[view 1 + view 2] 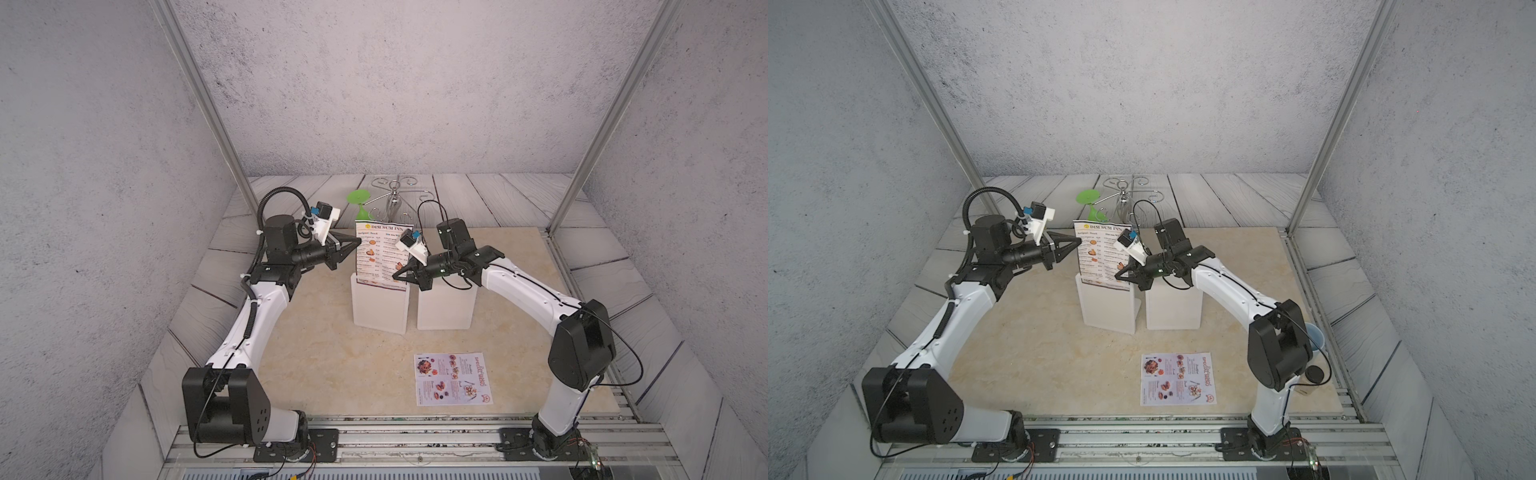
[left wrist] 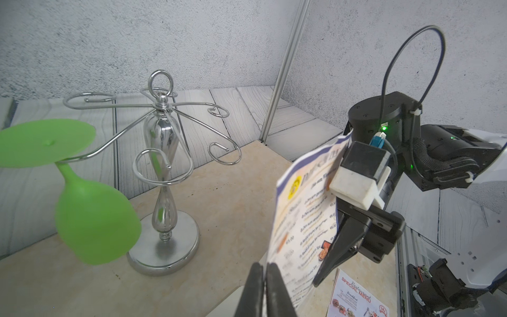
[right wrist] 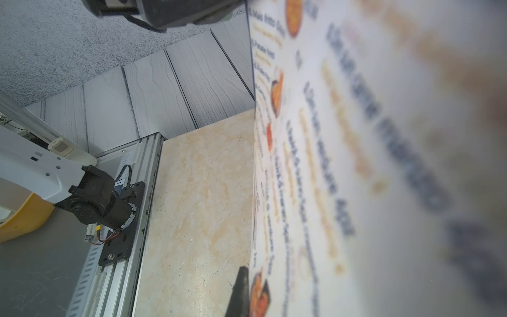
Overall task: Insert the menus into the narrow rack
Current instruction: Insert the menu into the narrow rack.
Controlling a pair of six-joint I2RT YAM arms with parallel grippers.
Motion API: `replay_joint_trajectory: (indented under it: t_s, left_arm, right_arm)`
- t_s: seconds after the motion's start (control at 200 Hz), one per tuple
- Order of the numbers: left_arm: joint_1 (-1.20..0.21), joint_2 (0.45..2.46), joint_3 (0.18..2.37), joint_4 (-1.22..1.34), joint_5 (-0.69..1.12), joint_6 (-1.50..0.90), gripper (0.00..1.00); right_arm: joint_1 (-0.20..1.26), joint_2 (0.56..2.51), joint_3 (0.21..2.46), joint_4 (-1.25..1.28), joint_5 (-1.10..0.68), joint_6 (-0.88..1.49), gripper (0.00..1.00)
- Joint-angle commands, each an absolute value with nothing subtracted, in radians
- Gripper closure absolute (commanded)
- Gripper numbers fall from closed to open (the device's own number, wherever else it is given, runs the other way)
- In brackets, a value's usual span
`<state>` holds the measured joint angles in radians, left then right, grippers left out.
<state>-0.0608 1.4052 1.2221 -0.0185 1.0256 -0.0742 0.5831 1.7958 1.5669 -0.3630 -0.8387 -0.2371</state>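
The white "DIM SUM INN" menu (image 1: 376,257) (image 1: 1096,257) stands upright with its lower edge at the top of the white narrow rack (image 1: 380,309) (image 1: 1106,309). My left gripper (image 1: 358,240) (image 2: 265,274) is shut on the menu's left edge, which runs between the two dark fingers (image 2: 277,291). My right gripper (image 1: 395,277) (image 3: 248,270) is shut on the sheet's lower right edge. One finger (image 3: 241,285) shows there; the blurred sheet (image 3: 356,164) hides the other. The lilac "SPECIAL MENU" sheet (image 1: 453,379) (image 1: 1177,378) (image 2: 356,299) lies flat on the table near the front.
A second white block (image 1: 446,307) stands just right of the rack, under the right wrist. Behind the rack are a chrome wire glass stand (image 1: 392,199) (image 2: 162,164) and a green plastic glass (image 1: 359,203) (image 2: 93,214) hanging from it. Two cups (image 1: 1314,357) sit at the right edge.
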Motion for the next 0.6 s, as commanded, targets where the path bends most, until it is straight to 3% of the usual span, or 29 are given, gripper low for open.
replay_joint_trajectory:
  t_s: [0.0, 0.595]
  left_arm:
    - [-0.050, 1.412, 1.232, -0.004, 1.048, -0.053, 0.92]
    - [-0.048, 1.409, 1.222, -0.027, 1.084, -0.021, 0.92]
  right_arm:
    - [0.581, 1.831, 1.578, -0.364, -0.850, -0.235, 0.96]
    - [0.579, 1.818, 1.582, -0.316, -0.794, -0.195, 0.82]
